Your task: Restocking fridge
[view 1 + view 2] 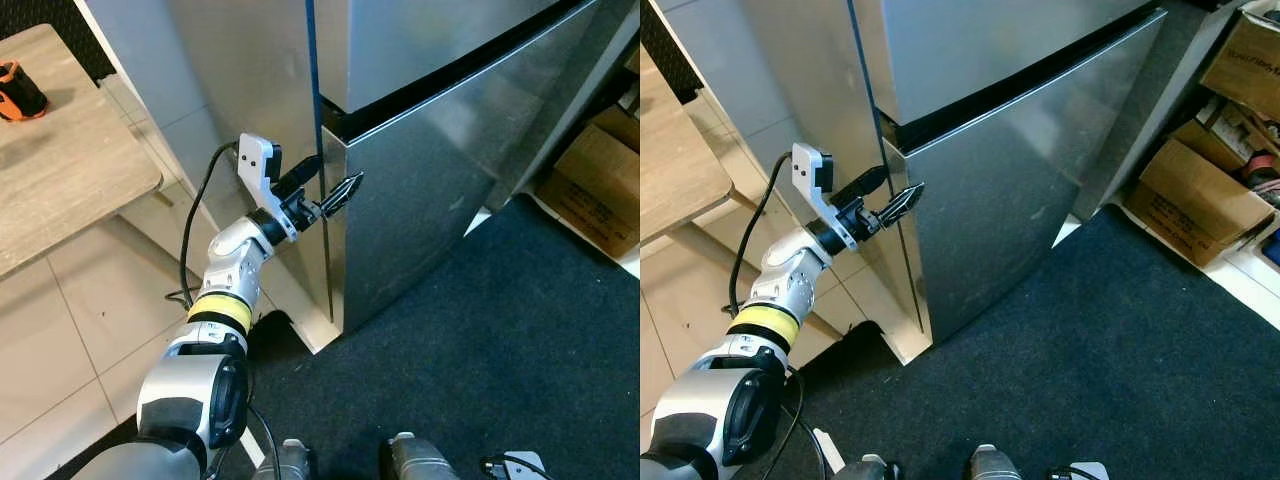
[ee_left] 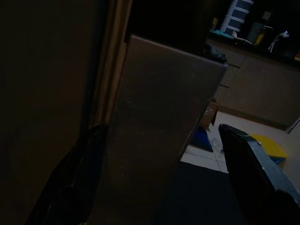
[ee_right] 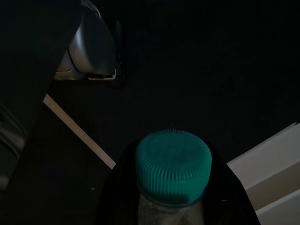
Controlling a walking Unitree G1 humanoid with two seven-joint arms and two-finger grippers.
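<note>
Black fingers of the left gripper [image 1: 333, 194] stand spread wide astride the free edge of the fridge's lower door [image 1: 440, 190], one finger on its front face, the other slipped into the side gap. That door is shut, so opening it looks like the step in hand. Next the fingers must pinch the edge and swing it outward. Low at the robot's side, the right gripper [image 3: 174, 206] grips a green-capped bottle [image 3: 173, 165], waiting to be shelved.
</note>
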